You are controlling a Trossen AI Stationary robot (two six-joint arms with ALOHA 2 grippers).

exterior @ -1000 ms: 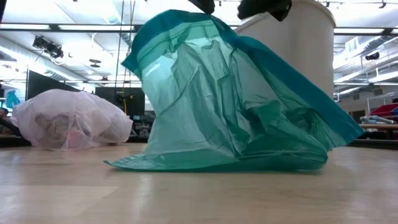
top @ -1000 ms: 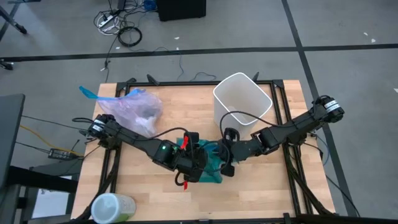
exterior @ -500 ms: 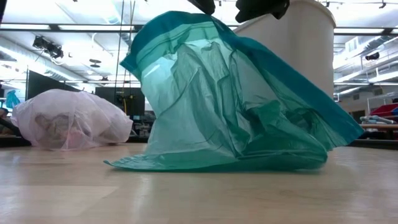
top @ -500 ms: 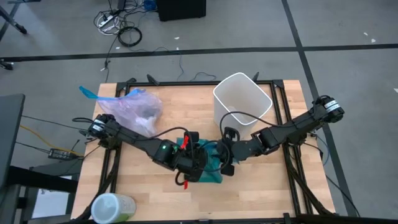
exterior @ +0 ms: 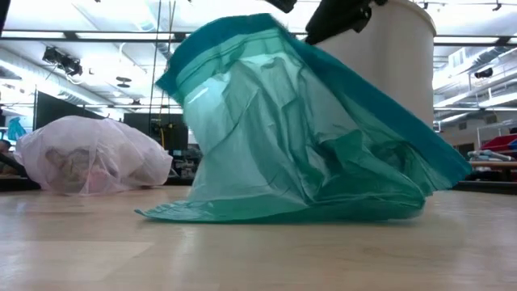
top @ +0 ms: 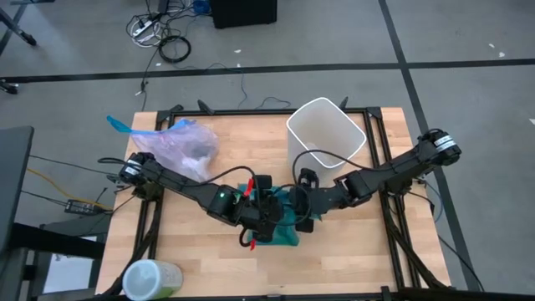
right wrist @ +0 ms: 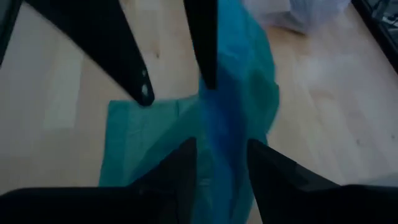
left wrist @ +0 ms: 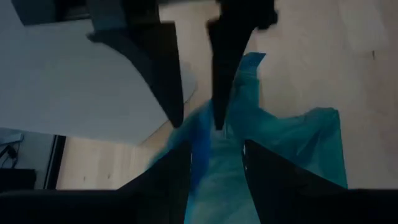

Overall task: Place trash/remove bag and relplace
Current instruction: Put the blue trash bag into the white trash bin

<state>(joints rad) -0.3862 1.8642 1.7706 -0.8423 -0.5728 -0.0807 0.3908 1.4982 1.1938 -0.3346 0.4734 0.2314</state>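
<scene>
A translucent teal-green plastic bag [exterior: 307, 145] stands tall at the table's middle, its bottom folds on the wood. Its darker rim band [exterior: 234, 28] is raised under both grippers. My left gripper [top: 272, 216] and my right gripper [top: 299, 213] meet above it, tips facing each other, both open. The pale pink-lavender bag [top: 180, 146] lies bunched on the far left of the table, with its blue band [top: 119, 125] sticking out. Dim shapes of trash [exterior: 73, 166] show through it. My left gripper stands open at the teal bag's raised rim. The rim band [right wrist: 239, 56] runs up along the outer side of one finger [right wrist: 202, 43], and bag plastic shows between the two fingers. Whether the band hangs over that finger I cannot tell. My right gripper is open too, slanting down from the right. The band [left wrist: 249, 68] lies between its two fingers, and bag plastic fills the gap between its own fingers in its wrist view. Whether it touches I cannot tell.
A white bin [top: 326, 134] stands upright at the table's far right, close behind the right arm. A round green-lidded container [top: 150, 280] sits at the near left corner. Bare wood lies in front of the teal bag.
My right gripper has opened wider above the teal bag's rim. The bag still stands raised in the same place, and the left arm has kept still.
</scene>
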